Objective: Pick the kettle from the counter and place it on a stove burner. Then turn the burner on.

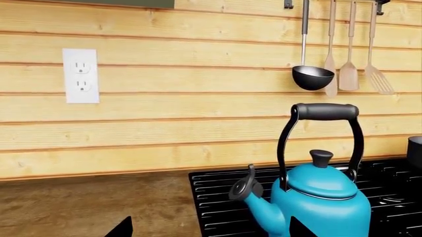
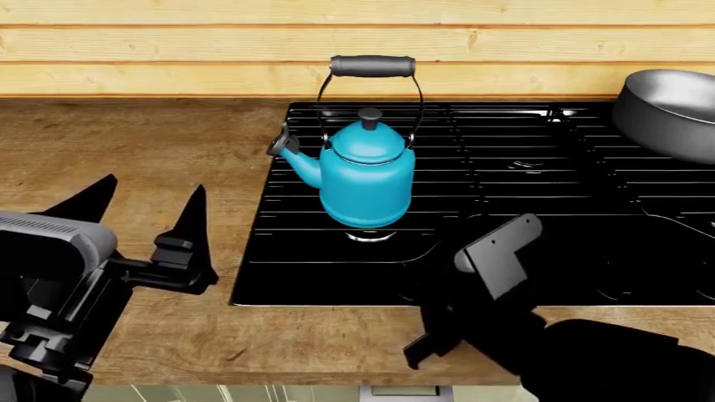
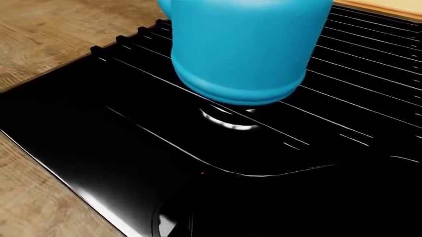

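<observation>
Against a plank wall, on the wooden tabletop (image 2: pixel 134 151): kettle (image 2: pixel 367 172) set over the stove burner (image 2: pixel 372 235) near the cooktop's front-left corner, left gripper (image 2: pixel 143 219) fingers spread empty, right gripper (image 2: pixel 491 260) fingers unclear; next, knob reached without nudging the kettle.

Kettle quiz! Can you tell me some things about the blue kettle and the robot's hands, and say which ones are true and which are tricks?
1. The kettle stands on the black cooktop. True.
2. The left gripper holds the kettle. False: it is open, over the counter, apart from the kettle.
3. The spout points toward the counter. True.
4. The kettle lies on its side. False: it stands upright.
5. A ladle hangs on the wall. True.
</observation>
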Controlling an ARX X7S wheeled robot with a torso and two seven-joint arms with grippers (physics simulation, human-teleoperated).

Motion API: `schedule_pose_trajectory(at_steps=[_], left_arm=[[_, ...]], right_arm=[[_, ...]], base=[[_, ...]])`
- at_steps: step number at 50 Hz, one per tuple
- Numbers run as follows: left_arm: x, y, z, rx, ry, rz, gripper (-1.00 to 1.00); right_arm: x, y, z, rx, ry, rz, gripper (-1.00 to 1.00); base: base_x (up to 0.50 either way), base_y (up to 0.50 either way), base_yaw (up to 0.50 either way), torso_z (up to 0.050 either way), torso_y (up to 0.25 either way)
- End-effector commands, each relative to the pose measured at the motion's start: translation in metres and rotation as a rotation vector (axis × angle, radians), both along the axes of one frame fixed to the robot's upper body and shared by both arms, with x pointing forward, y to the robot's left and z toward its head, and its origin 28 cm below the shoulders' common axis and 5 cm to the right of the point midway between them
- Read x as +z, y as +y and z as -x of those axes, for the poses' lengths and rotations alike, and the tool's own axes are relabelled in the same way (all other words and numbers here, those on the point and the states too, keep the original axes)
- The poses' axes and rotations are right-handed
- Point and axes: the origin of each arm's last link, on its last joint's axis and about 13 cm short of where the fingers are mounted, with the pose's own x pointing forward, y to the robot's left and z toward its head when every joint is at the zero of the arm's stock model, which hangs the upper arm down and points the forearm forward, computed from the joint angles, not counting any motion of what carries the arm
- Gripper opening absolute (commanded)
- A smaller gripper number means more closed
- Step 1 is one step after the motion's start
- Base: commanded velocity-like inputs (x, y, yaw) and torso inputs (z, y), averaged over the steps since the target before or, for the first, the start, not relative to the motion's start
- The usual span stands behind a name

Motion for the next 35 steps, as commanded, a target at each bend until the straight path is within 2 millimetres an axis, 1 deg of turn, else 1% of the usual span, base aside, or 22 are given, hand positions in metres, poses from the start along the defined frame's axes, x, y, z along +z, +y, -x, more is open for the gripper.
schedule_pose_trajectory(at_steps=[1, 10, 16, 19, 28, 35], left_arm=[[0.001, 0.0, 0.0, 0.0, 0.0, -0.001, 1.0], [-0.001, 0.0, 0.0, 0.003, 0.004, 0.002, 1.0], [-0.002, 0.0, -0.001, 0.001, 0.006, 0.001, 1.0], [-0.003, 0.0, -0.001, 0.002, 0.008, 0.004, 1.0], [-0.003, 0.0, -0.001, 0.003, 0.008, 0.005, 1.0], [-0.003, 0.0, -0.001, 0.004, 0.009, 0.005, 1.0]], right_arm=[[-0.011, -0.024, -0.007, -0.084, 0.026, 0.166, -1.0], [-0.01, -0.033, -0.008, -0.098, 0.039, 0.202, -1.0], [-0.009, -0.038, -0.009, -0.076, 0.009, 0.239, -1.0], [-0.012, -0.041, -0.011, -0.058, -0.019, 0.258, -1.0], [-0.011, -0.045, -0.014, -0.04, -0.042, 0.275, -1.0], [-0.009, -0.05, -0.021, -0.039, -0.061, 0.295, -1.0]], base=[[0.0, 0.0, 0.0, 0.0, 0.0], [0.0, 0.0, 0.0, 0.0, 0.0], [0.0, 0.0, -0.01, 0.0, 0.0], [0.0, 0.0, -0.01, 0.0, 0.0], [0.0, 0.0, -0.01, 0.0, 0.0], [0.0, 0.0, -0.01, 0.0, 0.0]])
